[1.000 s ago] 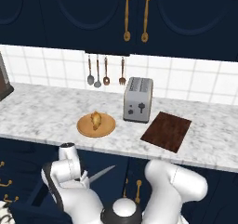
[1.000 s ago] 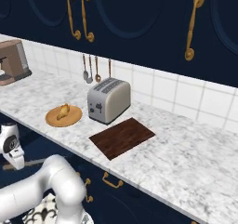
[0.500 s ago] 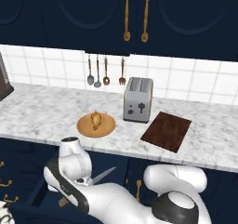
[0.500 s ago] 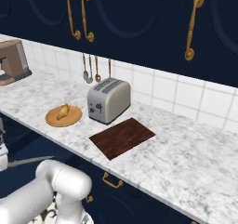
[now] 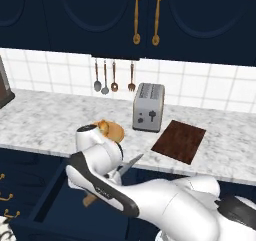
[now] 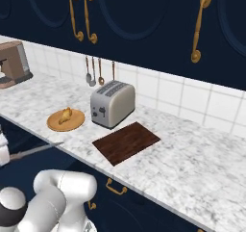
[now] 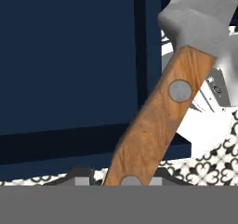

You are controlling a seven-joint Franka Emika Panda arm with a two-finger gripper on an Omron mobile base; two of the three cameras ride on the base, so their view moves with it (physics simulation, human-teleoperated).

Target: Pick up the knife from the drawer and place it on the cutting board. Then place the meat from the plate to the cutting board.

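My gripper (image 7: pixel 120 179) is shut on the knife (image 7: pixel 158 121), whose brown wooden handle runs up the hand view to the pale blade. Over the open navy drawer (image 5: pixel 50 205) the knife (image 5: pixel 131 163) hangs slanted, blade tip up toward the counter edge, with my arm hiding most of the hand. The blade (image 6: pixel 38 150) also pokes in from the left of the right base view. The dark reddish cutting board (image 5: pixel 179 141) (image 6: pixel 126 142) lies bare, right of the toaster. The meat (image 5: pixel 102 126) (image 6: pixel 66 114) sits on the round tan plate (image 5: pixel 117 132) (image 6: pixel 55 124).
A silver toaster (image 5: pixel 148 113) stands between plate and board. Metal spoons and a fork (image 5: pixel 112 77) hang on the tiled wall. A coffee machine (image 6: pixel 14 62) stands at the far left of the marble counter. Upper cabinet doors with brass handles (image 5: pixel 147 16) hang overhead.
The arm has lifted and swung, carrying the knife up out of the drawer toward the counter edge. Plate, meat and board have not moved.
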